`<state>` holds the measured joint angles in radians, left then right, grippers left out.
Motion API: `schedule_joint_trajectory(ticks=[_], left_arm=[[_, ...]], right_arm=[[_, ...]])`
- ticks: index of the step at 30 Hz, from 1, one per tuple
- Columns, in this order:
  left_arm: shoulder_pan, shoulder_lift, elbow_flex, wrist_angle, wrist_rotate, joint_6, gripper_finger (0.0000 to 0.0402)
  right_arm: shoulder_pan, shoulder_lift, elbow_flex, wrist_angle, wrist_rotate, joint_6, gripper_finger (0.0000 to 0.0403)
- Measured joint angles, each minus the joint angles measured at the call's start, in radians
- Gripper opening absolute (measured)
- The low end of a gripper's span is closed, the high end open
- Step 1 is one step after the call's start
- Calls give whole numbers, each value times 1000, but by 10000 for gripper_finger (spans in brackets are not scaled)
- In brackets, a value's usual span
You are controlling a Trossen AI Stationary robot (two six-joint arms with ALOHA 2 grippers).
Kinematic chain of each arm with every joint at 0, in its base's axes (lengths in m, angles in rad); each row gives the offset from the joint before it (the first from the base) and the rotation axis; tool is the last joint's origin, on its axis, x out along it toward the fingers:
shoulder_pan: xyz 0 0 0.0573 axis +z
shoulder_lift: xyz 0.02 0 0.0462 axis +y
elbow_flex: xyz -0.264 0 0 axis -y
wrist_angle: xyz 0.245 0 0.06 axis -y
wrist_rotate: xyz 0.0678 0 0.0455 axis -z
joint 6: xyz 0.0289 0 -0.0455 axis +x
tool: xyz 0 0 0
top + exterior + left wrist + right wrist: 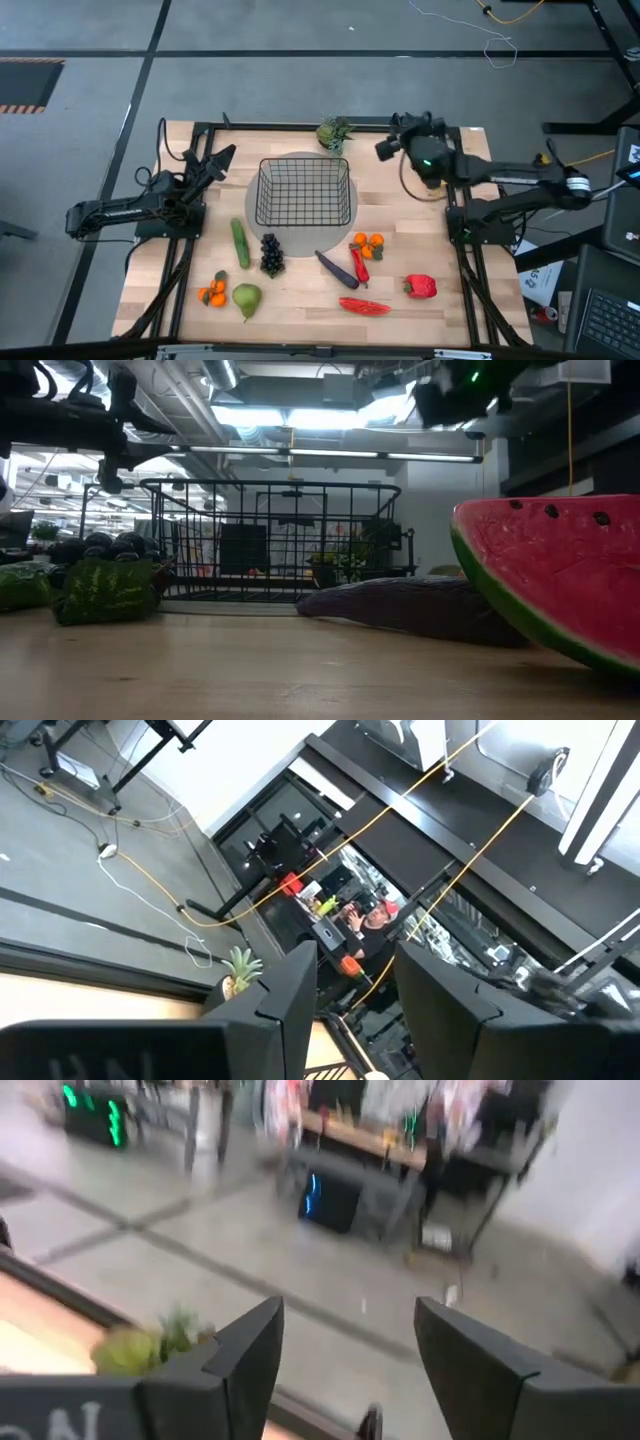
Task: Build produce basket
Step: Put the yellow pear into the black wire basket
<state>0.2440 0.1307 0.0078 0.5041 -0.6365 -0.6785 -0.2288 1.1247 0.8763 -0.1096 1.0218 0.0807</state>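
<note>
High view: cucumber (240, 244) lies near-vertical.

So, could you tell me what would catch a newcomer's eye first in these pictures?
Probably the empty black wire basket on its grey mat at the table's centre, with the produce spread along the near side of it. In the low view, a watermelon slice fills the right foreground. The left arm waits while the right arm moves, left gripper and right gripper open and holding nothing.

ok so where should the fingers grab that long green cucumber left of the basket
Grip the long green toy cucumber across its middle, coming straight down from above. It lies flat on the wooden table, running front to back, so the fingers should close across its narrow width; the dark grapes sit close beside it.
</note>
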Motion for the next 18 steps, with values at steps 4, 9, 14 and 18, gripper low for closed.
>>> schedule_joint_trajectory(ticks=[4,9,14,18], left_arm=[[0,0,0,0,0,0,133],[0,0,0,0,2,-18,133],[0,0,0,-1,2,15,133],[0,0,0,-1,2,51,133]], right_arm=[[-234,96,94,-373,-231,338,228],[-486,212,165,-847,-623,623,228],[-565,237,166,-1078,-654,675,228],[-567,229,167,-1178,-545,675,228]])
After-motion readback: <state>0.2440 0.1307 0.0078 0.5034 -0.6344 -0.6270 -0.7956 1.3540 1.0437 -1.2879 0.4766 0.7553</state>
